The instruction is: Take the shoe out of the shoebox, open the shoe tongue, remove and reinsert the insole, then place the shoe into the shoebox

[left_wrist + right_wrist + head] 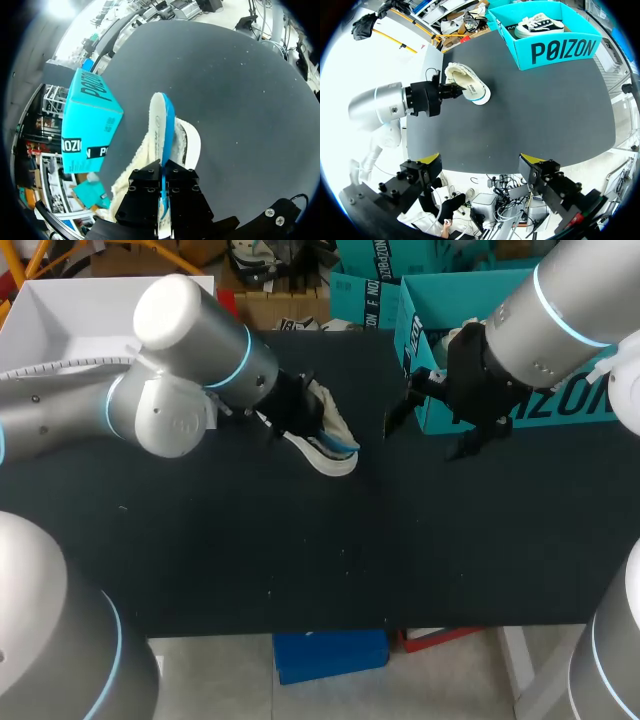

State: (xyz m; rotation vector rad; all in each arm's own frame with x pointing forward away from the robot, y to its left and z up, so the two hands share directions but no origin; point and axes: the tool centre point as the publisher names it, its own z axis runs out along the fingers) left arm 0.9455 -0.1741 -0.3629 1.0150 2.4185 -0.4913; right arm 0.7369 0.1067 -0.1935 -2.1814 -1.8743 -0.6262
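Observation:
A cream shoe lies on the black table, left of the teal shoebox. My left gripper is at the shoe's opening, shut on the white insole with a blue underside. The insole stands on edge, partly out of the shoe, between the black fingers of the left gripper. My right gripper hangs open above the table beside the shoebox's front corner. In its own view the right gripper holds nothing, and the shoe and shoebox lie far ahead.
A second shoe, white and black, lies inside the shoebox. The shoebox stands at the table's far right. The near half of the table is bare black surface.

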